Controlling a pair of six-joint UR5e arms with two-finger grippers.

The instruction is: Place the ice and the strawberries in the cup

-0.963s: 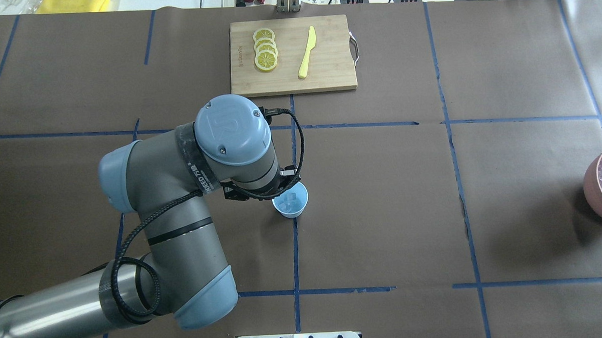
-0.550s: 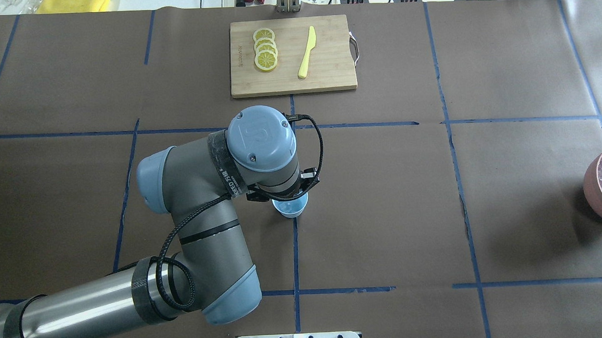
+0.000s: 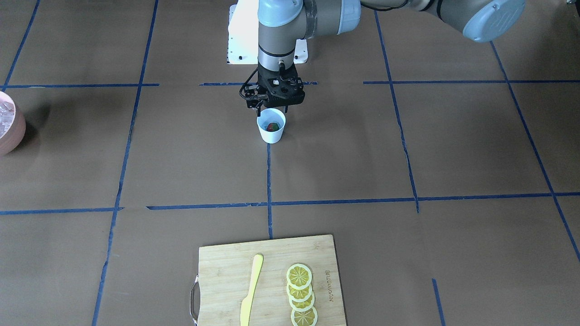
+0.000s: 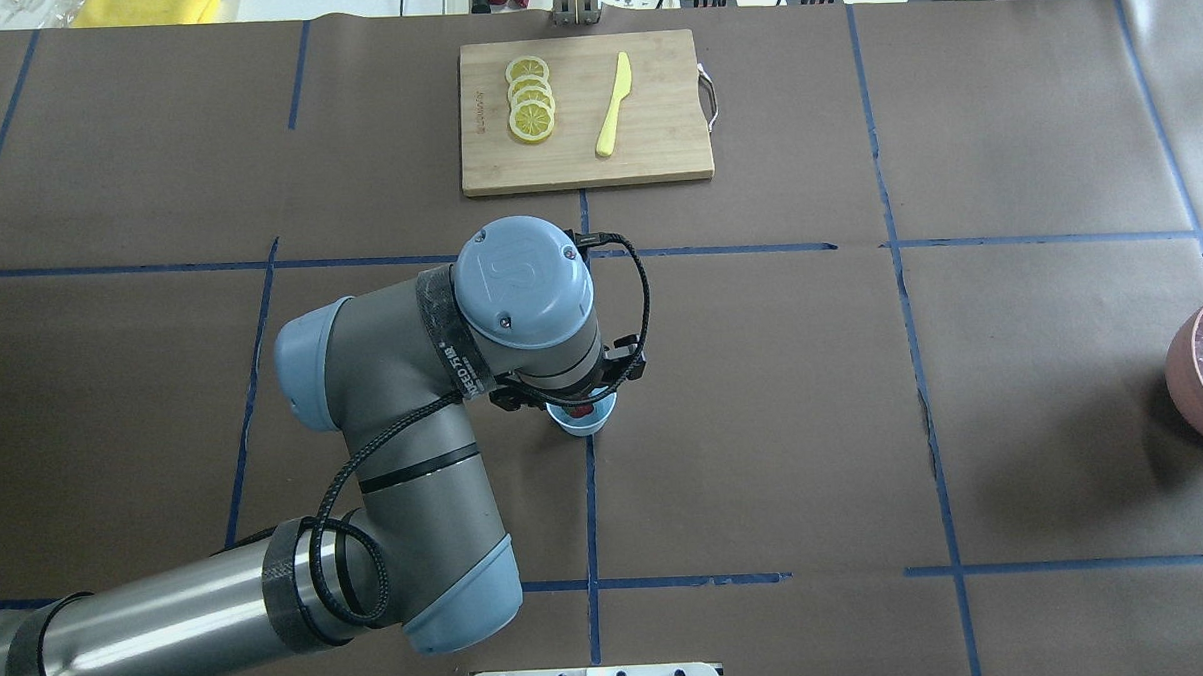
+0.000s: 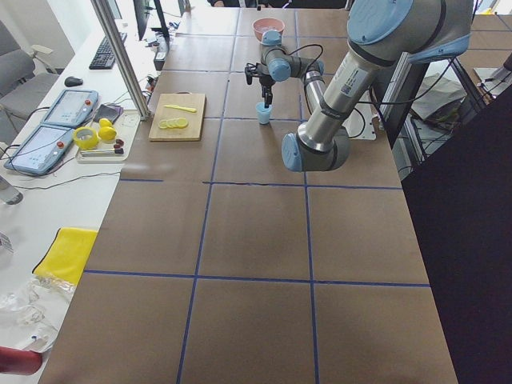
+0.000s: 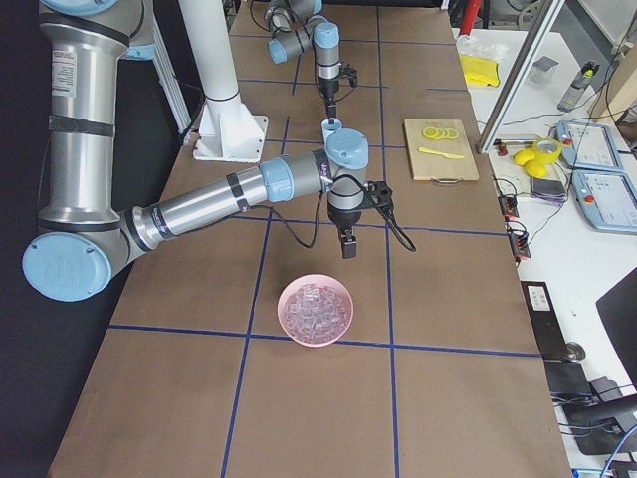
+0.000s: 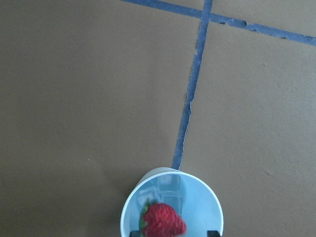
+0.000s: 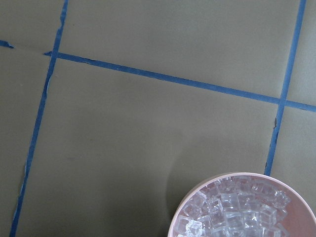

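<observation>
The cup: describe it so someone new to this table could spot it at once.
Start from the wooden cutting board and follow the blue tape line toward the robot; the cup stands on that line, right under the left pincer. It is small, pale blue-white and handleless, with a red strawberry on ice inside, unlike the bigger pink bowl far off to one side.
</observation>
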